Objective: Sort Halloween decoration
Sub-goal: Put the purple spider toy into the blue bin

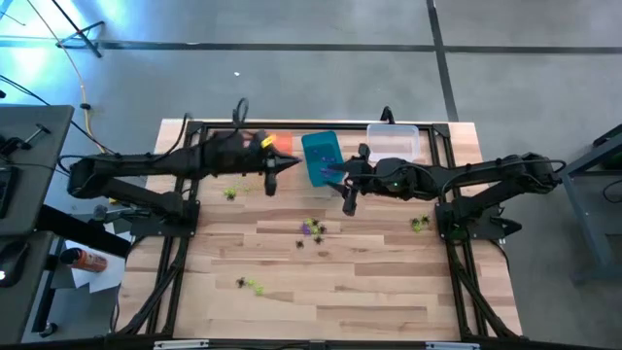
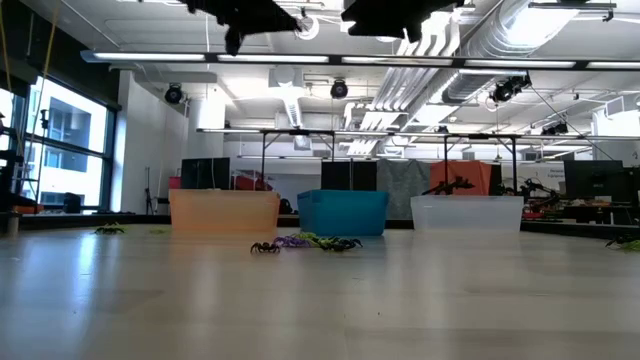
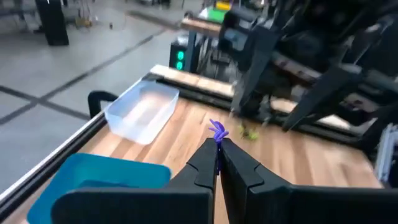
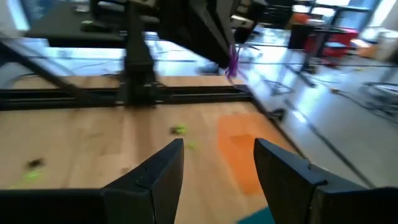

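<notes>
My left gripper [image 1: 293, 166] hangs above the table just left of the teal bin [image 1: 321, 156], shut on a tiny purple Halloween decoration [image 3: 217, 131]. That purple piece also shows in the right wrist view [image 4: 233, 62]. My right gripper [image 1: 343, 182] faces it from the teal bin's right side, open with nothing between its fingers [image 4: 217, 149]. The orange bin [image 1: 279, 143] and the clear bin [image 1: 394, 143] stand on either side of the teal one at the far edge. More decoration pieces lie loose on the wood: a purple, green and black cluster [image 1: 311, 229], and others [image 1: 230, 192] [image 1: 420, 224] [image 1: 249, 285]. My left gripper pinches the purple decoration [image 3: 217, 134] between its two fingertips, only at their free ends. The fingers lie nearly level and point toward the table's right. The piece sticks out past the tips, lifted clear of the table and the bins.
The three bins line the far edge [image 2: 223, 212] [image 2: 343, 212] [image 2: 467, 213]. Both arms meet over the table's far middle, close to each other. A black frame rail [image 1: 194, 175] runs along the table's sides. The near half of the wood holds only a few scattered pieces.
</notes>
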`<action>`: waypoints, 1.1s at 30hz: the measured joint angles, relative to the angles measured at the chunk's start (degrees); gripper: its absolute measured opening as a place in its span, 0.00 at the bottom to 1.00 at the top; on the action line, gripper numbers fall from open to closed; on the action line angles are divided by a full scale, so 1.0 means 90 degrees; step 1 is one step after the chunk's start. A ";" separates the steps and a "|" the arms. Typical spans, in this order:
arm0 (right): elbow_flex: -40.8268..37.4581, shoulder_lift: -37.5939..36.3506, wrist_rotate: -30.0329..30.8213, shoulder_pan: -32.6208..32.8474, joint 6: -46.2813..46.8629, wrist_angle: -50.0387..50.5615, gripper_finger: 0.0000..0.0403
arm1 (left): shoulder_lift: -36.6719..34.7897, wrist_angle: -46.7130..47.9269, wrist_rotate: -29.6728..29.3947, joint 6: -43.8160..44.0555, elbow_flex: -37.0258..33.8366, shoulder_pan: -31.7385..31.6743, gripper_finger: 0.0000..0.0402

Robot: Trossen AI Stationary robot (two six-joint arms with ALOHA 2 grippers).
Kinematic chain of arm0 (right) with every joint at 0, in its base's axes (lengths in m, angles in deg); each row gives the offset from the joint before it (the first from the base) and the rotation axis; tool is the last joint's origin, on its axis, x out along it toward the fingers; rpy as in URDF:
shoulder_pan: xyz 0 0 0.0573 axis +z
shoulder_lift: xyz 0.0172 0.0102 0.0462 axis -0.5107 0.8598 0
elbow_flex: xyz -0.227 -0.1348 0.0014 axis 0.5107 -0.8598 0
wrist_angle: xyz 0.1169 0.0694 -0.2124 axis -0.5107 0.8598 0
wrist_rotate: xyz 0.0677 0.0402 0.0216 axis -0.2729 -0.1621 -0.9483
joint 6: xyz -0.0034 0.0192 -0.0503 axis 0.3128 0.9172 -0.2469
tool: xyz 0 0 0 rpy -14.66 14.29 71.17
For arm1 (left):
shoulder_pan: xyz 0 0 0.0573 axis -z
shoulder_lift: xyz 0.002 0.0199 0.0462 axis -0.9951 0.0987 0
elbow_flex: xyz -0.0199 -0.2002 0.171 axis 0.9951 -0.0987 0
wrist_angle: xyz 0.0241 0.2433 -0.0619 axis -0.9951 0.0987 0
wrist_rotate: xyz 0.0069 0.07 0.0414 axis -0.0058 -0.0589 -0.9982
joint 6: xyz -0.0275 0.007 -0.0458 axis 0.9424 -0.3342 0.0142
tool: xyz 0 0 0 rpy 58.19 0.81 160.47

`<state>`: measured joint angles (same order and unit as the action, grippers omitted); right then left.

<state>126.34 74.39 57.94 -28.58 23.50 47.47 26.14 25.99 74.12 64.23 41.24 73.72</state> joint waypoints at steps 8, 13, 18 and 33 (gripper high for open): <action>0.0000 -0.0027 0.0808 -0.0002 -0.0352 -0.0998 0.48 | 0.1872 0.1565 0.0693 -0.1501 0.1612 -0.0799 0.00; 0.0000 -0.0027 0.1027 -0.0002 -0.0370 -0.1104 0.48 | 0.3204 0.2504 0.0613 -0.2125 0.2659 -0.1033 0.00; 0.0000 -0.0027 0.1047 -0.0002 -0.0142 -0.1089 0.48 | 0.4280 0.2717 0.0487 -0.2117 0.3208 -0.1219 0.00; -0.0001 -0.0015 0.1050 -0.0002 0.0673 -0.0977 0.48 | 0.6046 0.2915 -0.0009 -0.2112 0.3557 -0.1338 0.00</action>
<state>126.33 74.26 67.39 -28.60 29.55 38.67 80.56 52.22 74.04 45.23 73.25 61.68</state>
